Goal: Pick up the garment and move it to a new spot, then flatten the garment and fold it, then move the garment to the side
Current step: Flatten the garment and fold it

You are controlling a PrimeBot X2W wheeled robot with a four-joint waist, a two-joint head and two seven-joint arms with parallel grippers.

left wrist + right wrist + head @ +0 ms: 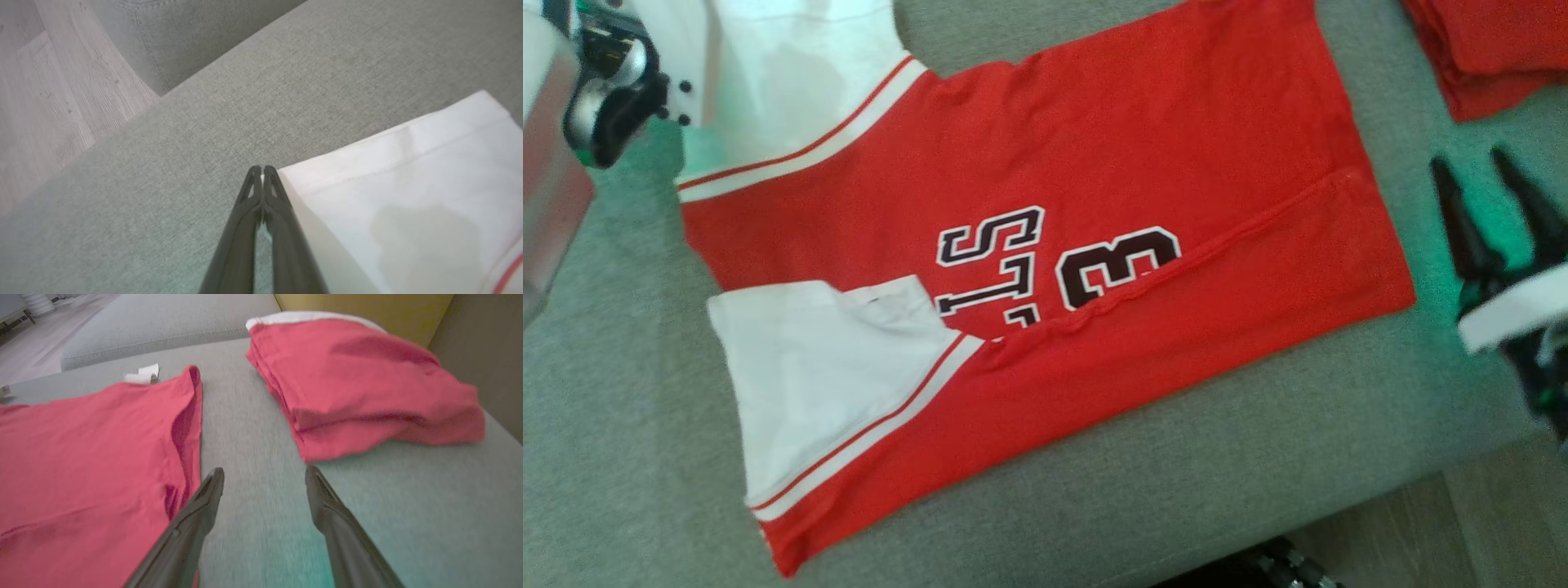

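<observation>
Where the garment folds, lettering is half-hidden.

My garment is a red jersey with white sleeves trimmed in red and white stripes, and it lies spread flat. One long side is folded over the body, sleeve and all, hiding the lower part of the black, white-edged lettering. The other white sleeve has its corner right against the tips of my left gripper, on their right. The red hem lies just left of my right gripper.
</observation>
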